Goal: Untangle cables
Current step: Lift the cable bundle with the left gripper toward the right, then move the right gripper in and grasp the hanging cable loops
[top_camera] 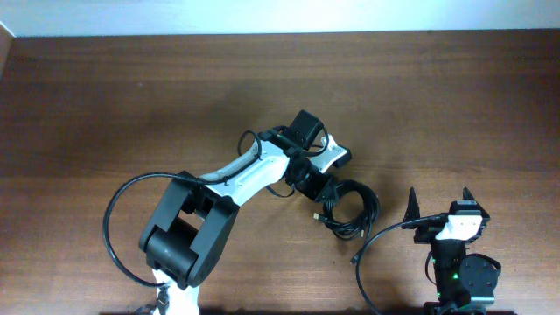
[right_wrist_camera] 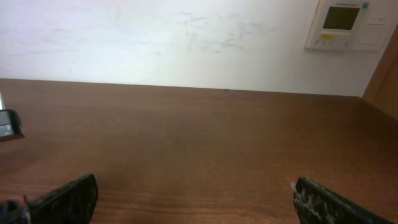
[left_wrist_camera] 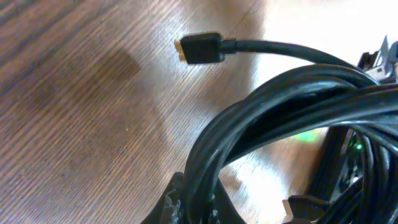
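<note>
The cables [top_camera: 350,210] hang as a coiled black bundle just above the wooden table, right of centre. My left gripper [top_camera: 322,187] reaches over the bundle's left edge and is shut on the cables. In the left wrist view the thick coil [left_wrist_camera: 261,118] runs up between my fingers [left_wrist_camera: 200,205]. One gold-tipped plug end [left_wrist_camera: 199,48] hangs free over the wood above the coil. My right gripper [top_camera: 439,199] is open and empty, right of the bundle, apart from it. Its fingertips [right_wrist_camera: 196,196] show only bare table between them.
The left arm's own thick black wire [top_camera: 114,219] loops out at the lower left. The right arm's wire [top_camera: 367,254] curves beside its base. A wall with a white control panel [right_wrist_camera: 345,25] stands beyond the table's far edge.
</note>
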